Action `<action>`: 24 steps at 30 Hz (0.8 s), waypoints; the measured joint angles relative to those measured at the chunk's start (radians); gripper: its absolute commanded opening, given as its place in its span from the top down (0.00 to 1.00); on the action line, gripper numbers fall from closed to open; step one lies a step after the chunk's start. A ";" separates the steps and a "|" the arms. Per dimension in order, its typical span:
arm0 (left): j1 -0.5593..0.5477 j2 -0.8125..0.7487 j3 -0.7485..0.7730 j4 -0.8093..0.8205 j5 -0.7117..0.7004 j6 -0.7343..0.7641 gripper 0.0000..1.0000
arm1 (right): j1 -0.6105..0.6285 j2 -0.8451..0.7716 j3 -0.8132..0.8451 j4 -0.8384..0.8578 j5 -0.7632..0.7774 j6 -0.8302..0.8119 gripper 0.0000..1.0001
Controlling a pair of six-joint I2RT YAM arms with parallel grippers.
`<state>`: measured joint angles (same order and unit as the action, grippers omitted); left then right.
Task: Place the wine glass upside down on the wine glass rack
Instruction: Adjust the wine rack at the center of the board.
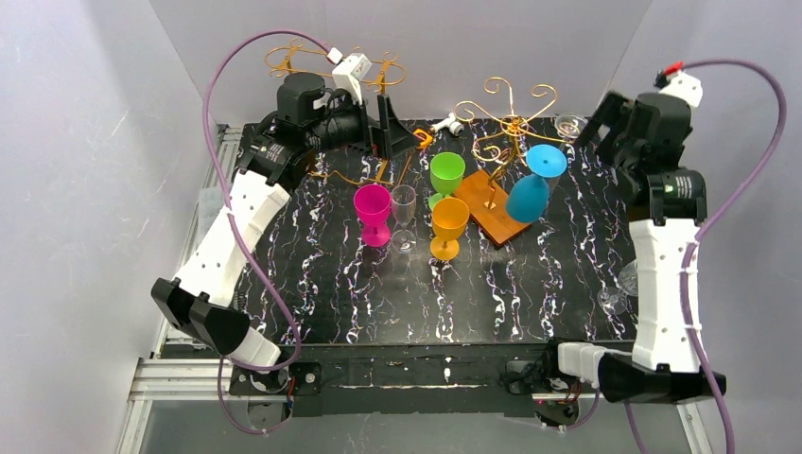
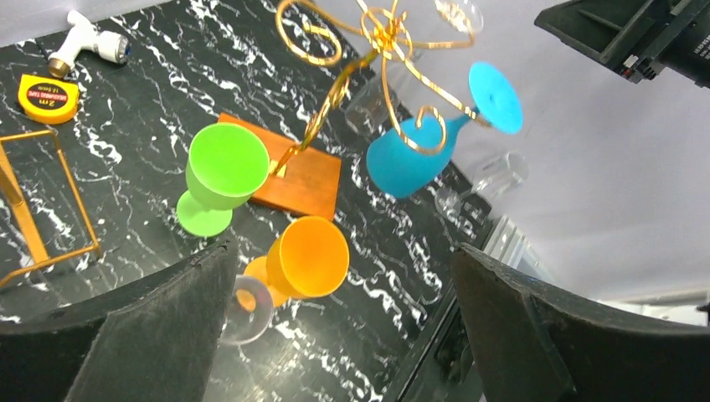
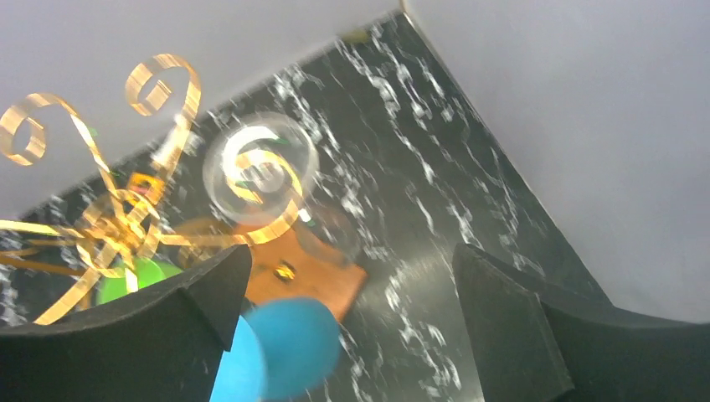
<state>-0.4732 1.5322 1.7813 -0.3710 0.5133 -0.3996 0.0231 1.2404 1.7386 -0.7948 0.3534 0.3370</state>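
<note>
We see the rack point(image 1: 512, 125) — curled gold wire rising from a wooden base point(image 1: 492, 210) — standing toward the far right of the table point(image 1: 530, 284). A blue glass point(image 1: 528, 197) hangs from one wire arm, foot uppermost, bowl down and tilted, just beside the base. A clear glass point(image 1: 569, 124) hangs upside down at the rack's far side. To the left of the base four glasses stand upright, close together — a pink glass point(image 1: 374, 213), a second clear glass point(image 1: 404, 216), a green glass point(image 1: 446, 175) and an orange glass point(image 1: 449, 225).
</note>
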 measured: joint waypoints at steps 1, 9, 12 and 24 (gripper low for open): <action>0.000 -0.007 0.001 -0.017 0.004 0.020 0.01 | -0.003 -0.025 -0.036 -0.010 0.016 0.005 0.00; 0.000 -0.003 0.084 -0.229 0.014 0.201 0.01 | -0.053 -0.238 -0.380 -0.117 0.120 0.042 0.00; 0.000 -0.016 0.088 -0.265 0.011 0.270 0.01 | -0.060 -0.261 -0.468 -0.137 0.161 0.050 0.00; 0.000 -0.087 -0.010 -0.315 0.037 0.348 0.01 | -0.063 -0.365 -0.623 -0.145 0.315 0.044 0.07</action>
<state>-0.4732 1.4448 1.7718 -0.6857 0.5507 -0.0521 -0.0399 0.8749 1.1156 -0.9394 0.6689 0.3809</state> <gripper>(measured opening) 0.992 0.917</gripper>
